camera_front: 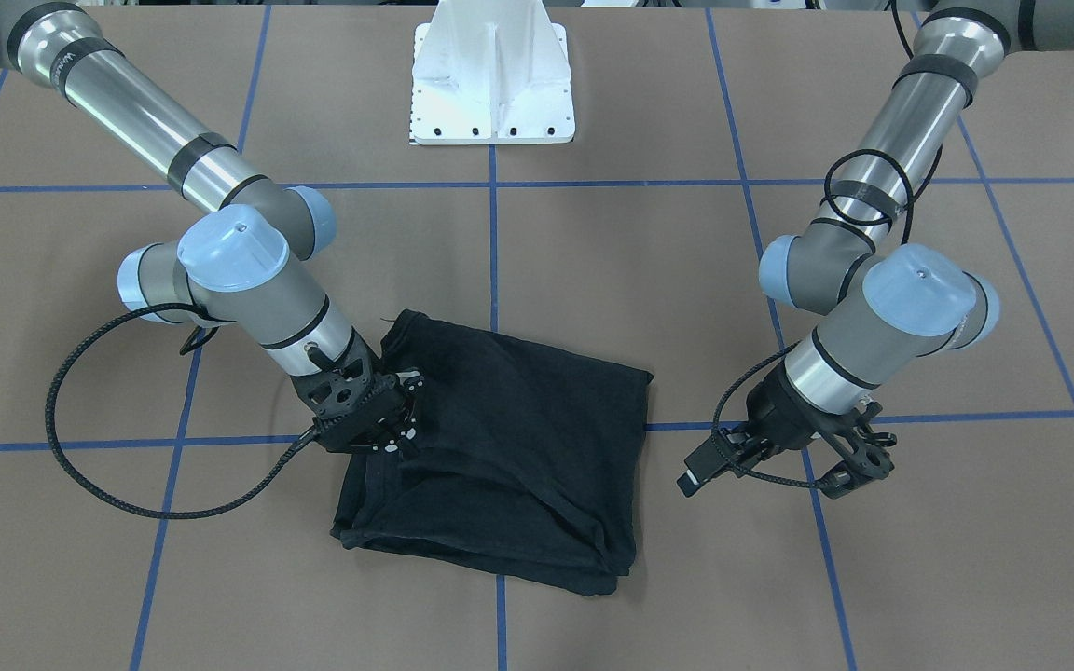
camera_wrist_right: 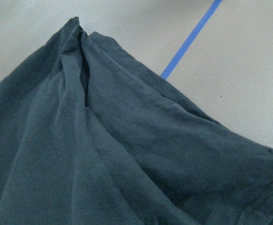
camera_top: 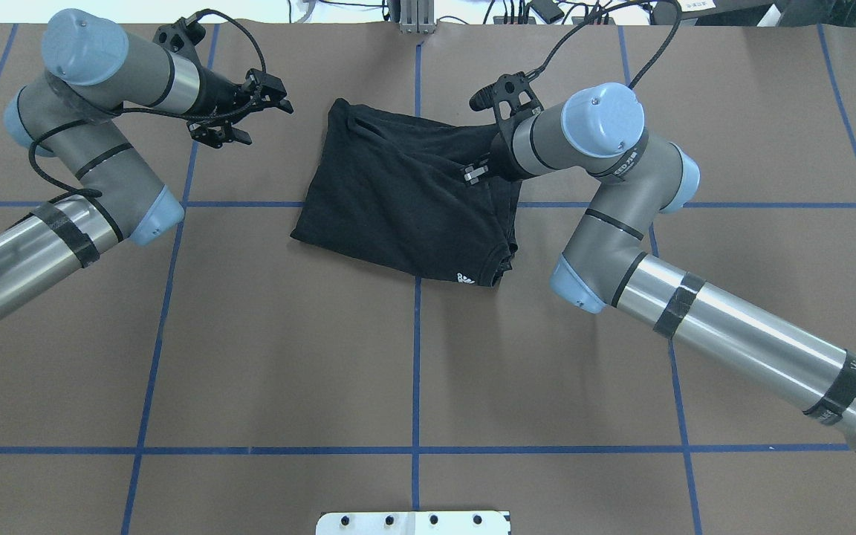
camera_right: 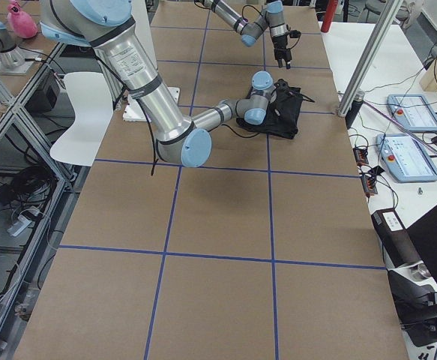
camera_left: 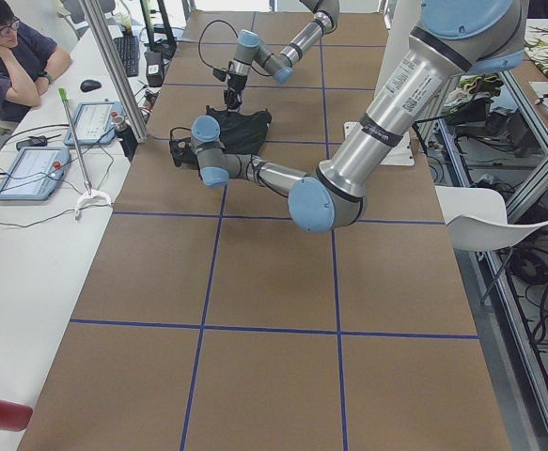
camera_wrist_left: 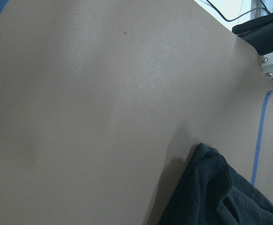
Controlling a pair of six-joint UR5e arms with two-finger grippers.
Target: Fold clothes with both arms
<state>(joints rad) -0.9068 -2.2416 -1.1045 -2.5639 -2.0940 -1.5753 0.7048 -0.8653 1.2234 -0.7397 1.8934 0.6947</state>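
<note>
The black T-shirt [camera_front: 518, 447] lies roughly folded into a rumpled square on the brown table, far from the robot's base. It also shows from overhead [camera_top: 391, 193], with a small white mark at its near corner. The printed orbit logo is hidden. My right gripper [camera_front: 390, 431] is shut just above the shirt's edge on the robot's right, and creases run toward it [camera_top: 478, 171]. The right wrist view shows shirt folds [camera_wrist_right: 103, 154] and some bare table. My left gripper [camera_top: 268, 125] hovers open and empty beside the shirt's other side [camera_front: 700, 471]. A shirt corner shows in the left wrist view [camera_wrist_left: 211, 192].
The white pedestal base [camera_front: 492, 84] stands at the robot's side of the table. Blue tape lines [camera_top: 417, 357] grid the brown surface. An operator [camera_left: 10, 47] sits at a side desk with control tablets [camera_left: 29, 174] beyond the far edge.
</note>
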